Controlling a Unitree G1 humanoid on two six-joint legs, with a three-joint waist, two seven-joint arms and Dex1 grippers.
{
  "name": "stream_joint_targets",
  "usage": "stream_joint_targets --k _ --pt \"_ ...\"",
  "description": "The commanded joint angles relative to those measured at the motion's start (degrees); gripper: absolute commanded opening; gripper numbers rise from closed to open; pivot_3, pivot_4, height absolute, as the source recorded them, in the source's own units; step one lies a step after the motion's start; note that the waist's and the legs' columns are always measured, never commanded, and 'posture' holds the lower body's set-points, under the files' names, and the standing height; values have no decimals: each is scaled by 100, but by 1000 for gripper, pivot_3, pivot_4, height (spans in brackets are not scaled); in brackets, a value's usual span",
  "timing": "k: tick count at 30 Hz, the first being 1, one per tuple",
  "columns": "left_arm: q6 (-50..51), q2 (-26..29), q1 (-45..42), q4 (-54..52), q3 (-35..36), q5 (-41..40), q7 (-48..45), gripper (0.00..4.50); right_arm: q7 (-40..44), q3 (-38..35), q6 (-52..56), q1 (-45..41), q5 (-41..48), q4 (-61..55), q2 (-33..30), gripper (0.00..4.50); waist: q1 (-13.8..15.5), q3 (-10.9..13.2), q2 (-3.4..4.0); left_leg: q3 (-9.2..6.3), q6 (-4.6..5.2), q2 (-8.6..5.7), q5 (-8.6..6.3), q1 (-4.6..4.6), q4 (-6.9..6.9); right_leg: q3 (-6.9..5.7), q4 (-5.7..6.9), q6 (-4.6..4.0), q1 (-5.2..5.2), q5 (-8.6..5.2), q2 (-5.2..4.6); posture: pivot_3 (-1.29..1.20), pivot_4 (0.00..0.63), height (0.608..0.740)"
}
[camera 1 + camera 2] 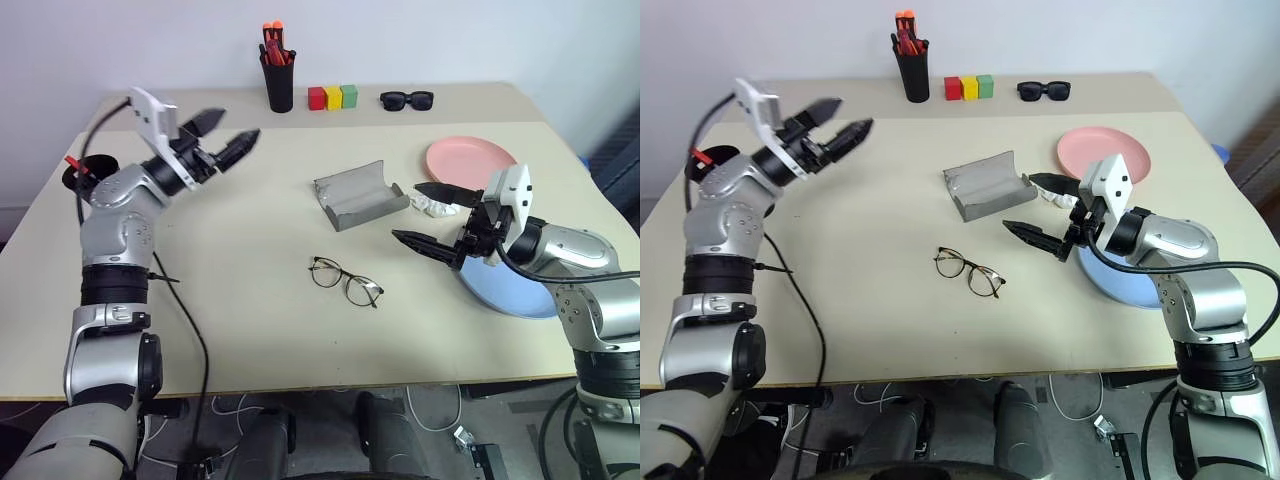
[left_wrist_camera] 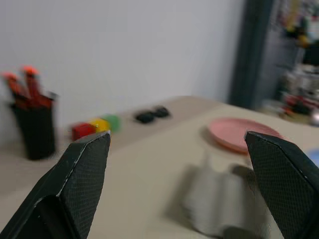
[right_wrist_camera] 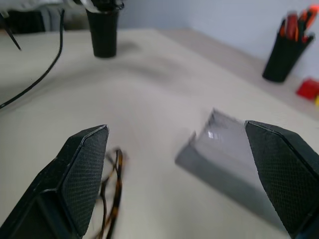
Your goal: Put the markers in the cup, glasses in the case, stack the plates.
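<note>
The left gripper [image 1: 228, 133] is wide open and empty, up in the air over the left side of the table [image 1: 250, 330]. Just behind that arm sits the black cup [image 1: 78, 176] with a red marker [image 1: 74, 161] poking out of it. The right gripper [image 1: 432, 214] is wide open and empty too, in the air to the left of the blue plate [image 1: 520, 295]. The wire glasses [image 1: 345, 281] lie flat on the table, near the open grey case [image 1: 358, 195] but not touching it. The pink plate [image 1: 470, 158] sits behind the blue one. I think the glasses come next. The thin frame looks easy to bend, so a gripper should come down slowly, pinch the middle bridge softly, and set them in the case's hollow part.
</note>
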Motion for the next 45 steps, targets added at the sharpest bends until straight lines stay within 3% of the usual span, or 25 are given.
stream_joint_targets --k 1,5,9,15,18,23,29,35,38,44,45 --pt "543 279 332 -559 -57 -268 -594 4401 -360 2 325 -82 -128 -175 -66 4500 -39 0 1 -1 0 0 0 0 -1 0 1 0 0 0 0 0 150 740" --pt "625 543 690 -953 -186 -167 -992 4401 -566 -21 382 -170 -202 -149 20 4500 -40 0 2 -2 0 0 0 -4 -1 0 -1 -1 -3 0 0 0 150 740" --pt "589 591 876 -1168 -103 -28 -764 4401 -757 299 119 -450 -740 258 100 4500 -10 0 2 -1 -1 -1 0 -4 2 2 0 -1 -2 0 -1 0 150 740" --pt "923 681 1236 -1505 49 -228 -735 4401 -483 471 269 -564 -662 220 138 4500 72 1 2 -1 -1 -1 0 -5 -1 1 -3 -1 -3 0 -1 0 150 740" --pt "632 669 1247 -1443 67 -67 -672 4401 -524 459 106 -625 -798 343 177 4500 91 1 2 -2 -1 -1 1 -5 0 1 -1 -1 -3 0 -1 0 150 740" --pt "505 -47 798 -1181 -363 77 -383 4401 -566 331 -2 -587 -787 507 213 4500 149 1 2 -4 -3 -3 1 -4 5 0 -5 -1 7 0 -2 0 150 740" --pt "-118 -1381 -109 390 -1430 1103 -151 4401 -301 -14 -275 -352 -506 388 170 4500 223 0 1 -2 -3 -8 2 -2 9 0 -11 1 15 1 -4 0 150 740" --pt "-948 -1989 -1374 2532 -1801 1929 119 4401 -426 -227 -189 33 -485 2 106 4500 151 1 1 -2 -1 -6 2 -5 6 -3 -11 0 11 1 -2 0 150 740" --pt "-1297 -2282 -1850 3343 -1654 2033 239 4401 -541 -371 -85 281 -437 -235 91 4500 143 1 1 0 3 -7 -1 -5 7 -1 -15 2 14 0 -4 0 150 740" --pt "-1470 -2631 -2352 4367 -1942 2706 438 4401 -593 -628 96 731 -286 -642 -33 4500 114 1 1 0 10 -7 -5 -3 5 -2 -13 4 14 -1 -4 0 150 740" --pt "-1461 -2656 -2402 4493 -2002 2849 539 4178 -625 -666 78 790 -327 -660 -58 4500 117 1 1 0 10 -7 -5 -4 7 -2 -14 4 14 -1 -4 0 150 740"
